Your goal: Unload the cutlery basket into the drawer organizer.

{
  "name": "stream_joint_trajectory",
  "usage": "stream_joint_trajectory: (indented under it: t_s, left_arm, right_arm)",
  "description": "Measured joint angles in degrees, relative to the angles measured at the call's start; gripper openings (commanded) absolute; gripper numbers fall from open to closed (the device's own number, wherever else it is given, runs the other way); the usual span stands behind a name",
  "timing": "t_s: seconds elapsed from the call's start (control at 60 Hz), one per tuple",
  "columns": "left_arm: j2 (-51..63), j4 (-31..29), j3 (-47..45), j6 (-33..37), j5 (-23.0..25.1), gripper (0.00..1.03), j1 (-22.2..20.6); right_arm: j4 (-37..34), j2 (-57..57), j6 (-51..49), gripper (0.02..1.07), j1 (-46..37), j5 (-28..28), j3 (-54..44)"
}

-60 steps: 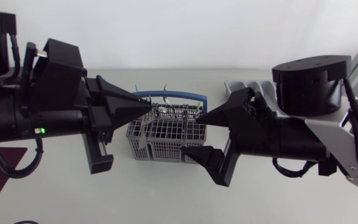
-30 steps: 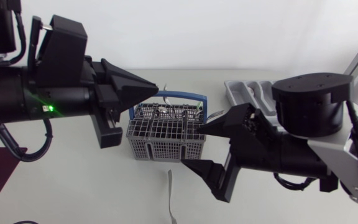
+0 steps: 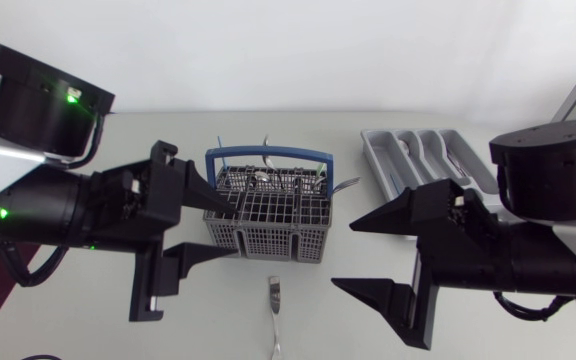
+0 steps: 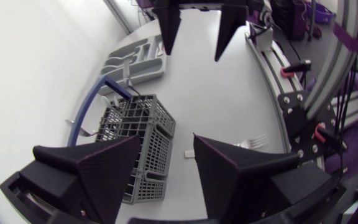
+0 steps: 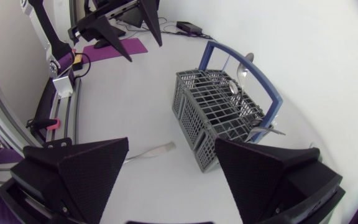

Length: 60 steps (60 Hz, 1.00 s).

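The pale surface (image 3: pixel 168 135) is bare along its far edge, except for a black box and cables at the left. The left end effector (image 3: pixel 236 230) and right end effector (image 3: pixel 342 257), both with fingers apart, flank the central grey cutlery basket (image 3: pixel 268 215). The drawer organizer (image 3: pixel 423 155) sits far right. A fork (image 3: pixel 275 300) lies near of the basket.
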Motion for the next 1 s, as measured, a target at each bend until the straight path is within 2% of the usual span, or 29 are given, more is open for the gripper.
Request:
stream_joint_trajectory:
  t_s: [0.117,0.25,0.333,0.467,0.683,1.0]
  left_arm:
    - [2.1,-1.9,-0.1,9.1,-2.6,0.94,-2.5]
    - [10.2,-2.5,-0.1,21.9,-8.9,0.95,-8.6]
    - [14.4,-2.8,-0.2,28.8,-10.5,0.95,-11.0]
    - [19.0,-6.1,0.2,38.6,-11.0,0.95,-12.1]
    - [26.6,-8.7,4.3,49.5,-11.6,0.95,-16.2]
    - [39.2,-14.0,14.0,59.2,-14.1,0.95,-17.9]
  right_arm:
    - [-0.3,0.0,-1.1,1.02,-1.9,-1.6,-1.6]
    - [0.2,0.7,-3.0,1.02,-7.7,-6.0,-3.1]
    - [0.9,2.3,-4.8,1.02,-11.5,-8.6,-4.0]
    - [1.9,5.7,-7.8,1.02,-17.5,-12.6,-4.0]
    - [3.4,11.7,-11.6,1.02,-23.8,-17.9,-4.0]
    - [3.6,19.5,-17.1,1.02,-33.1,-24.0,-2.3]
